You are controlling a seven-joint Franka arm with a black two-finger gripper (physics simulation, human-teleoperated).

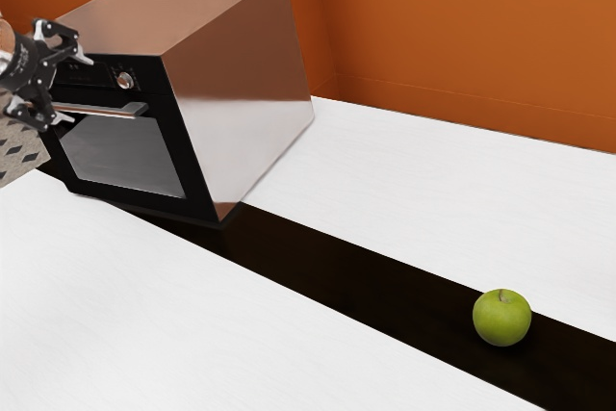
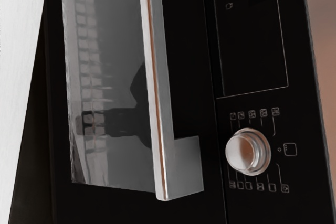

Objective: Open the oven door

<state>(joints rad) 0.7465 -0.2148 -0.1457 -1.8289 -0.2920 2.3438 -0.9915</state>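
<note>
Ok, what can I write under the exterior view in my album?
An open gripper near the handle of a shut oven door, and a green apple on the dark strip.

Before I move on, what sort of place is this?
Probably a kitchen: an oven with a control knob stands on a white and black countertop, and a green apple rests there too.

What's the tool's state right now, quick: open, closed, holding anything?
Tool: open, fingers spread apart, not gripping the handle or anything else.
</note>
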